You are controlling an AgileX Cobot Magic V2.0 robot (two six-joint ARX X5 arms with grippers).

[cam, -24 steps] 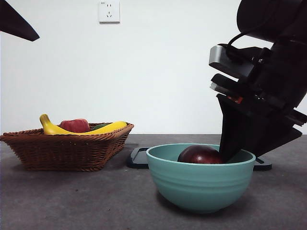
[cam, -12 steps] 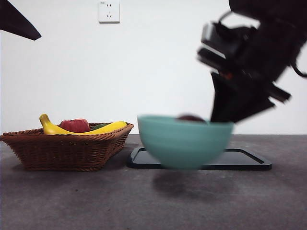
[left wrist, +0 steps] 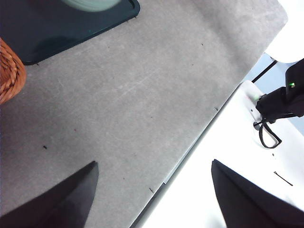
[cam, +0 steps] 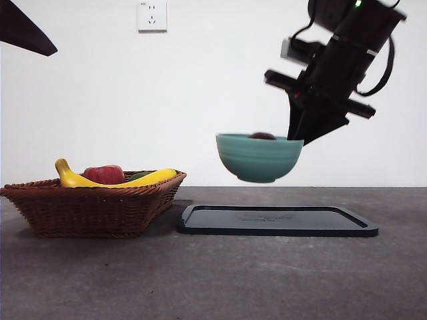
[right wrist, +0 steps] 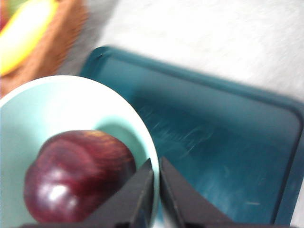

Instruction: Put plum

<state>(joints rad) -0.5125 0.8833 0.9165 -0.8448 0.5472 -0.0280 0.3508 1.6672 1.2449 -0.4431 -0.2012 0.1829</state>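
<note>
Item: plum (right wrist: 78, 175), inside bowl (cam: 259, 157), held above tray (cam: 277, 220). R gripper (right wrist: 156, 190): jaws pinched on bowl rim. L gripper (left wrist: 152, 194): jaws apart, idle, away from tray. I'd keep bowl level, lower slow onto tray centre.

No readable text, label or number anywhere.

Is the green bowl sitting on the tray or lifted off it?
Lifted: the right gripper, pinching its rim, holds the bowl above the tray, plum inside.
</note>
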